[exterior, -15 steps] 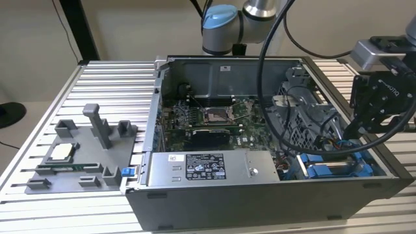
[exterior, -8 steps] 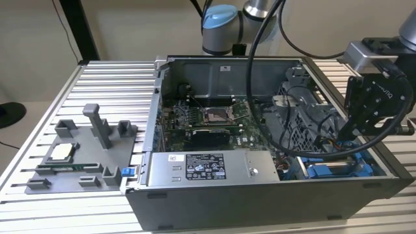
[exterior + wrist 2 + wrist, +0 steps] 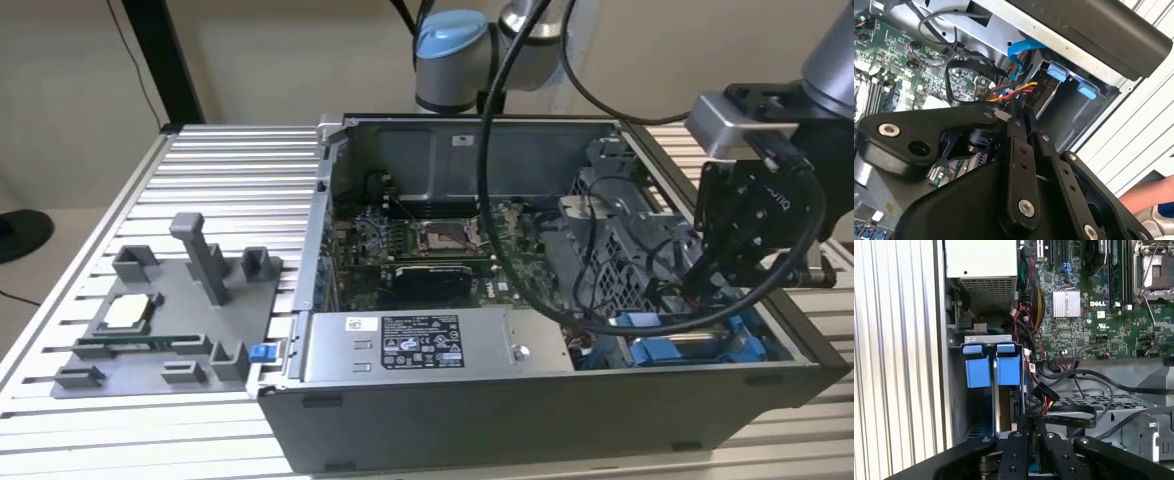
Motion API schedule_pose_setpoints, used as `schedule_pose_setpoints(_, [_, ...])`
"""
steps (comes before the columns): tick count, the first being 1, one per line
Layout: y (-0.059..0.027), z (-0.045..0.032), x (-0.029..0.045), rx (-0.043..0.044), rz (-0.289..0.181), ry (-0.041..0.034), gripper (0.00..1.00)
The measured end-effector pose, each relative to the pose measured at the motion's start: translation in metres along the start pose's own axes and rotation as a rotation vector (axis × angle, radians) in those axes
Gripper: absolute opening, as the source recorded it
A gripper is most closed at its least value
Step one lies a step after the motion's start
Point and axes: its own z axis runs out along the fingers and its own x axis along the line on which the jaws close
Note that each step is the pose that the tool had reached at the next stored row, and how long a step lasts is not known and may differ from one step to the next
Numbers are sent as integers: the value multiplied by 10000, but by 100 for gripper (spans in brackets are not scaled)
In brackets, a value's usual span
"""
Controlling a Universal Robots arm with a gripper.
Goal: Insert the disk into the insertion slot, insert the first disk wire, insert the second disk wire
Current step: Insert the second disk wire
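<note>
The disk (image 3: 1004,385) sits in the insertion slot (image 3: 956,390).

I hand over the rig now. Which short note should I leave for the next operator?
End effector: fingers shut, low over the case corner, tips beside a black plug with coloured wires. I cannot tell if it grips the plug.
Disk: appears seated in the slot, blue tabs at the mouth.
Done: disk insertion, as far as visible.
Left: both wires; neither shows as plugged in.
</note>
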Motion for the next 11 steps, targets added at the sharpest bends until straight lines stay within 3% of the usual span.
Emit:
schedule_pose_setpoints(2, [34,1,32,95,-5,-38,0])
schedule_pose_setpoints(6, [83,8,51,604,-35,-121,0])
schedule_pose_setpoints(8, [115,11,57,639,-37,-124,0])
schedule_pose_setpoints(11, [174,14,69,794,-47,-133,0])
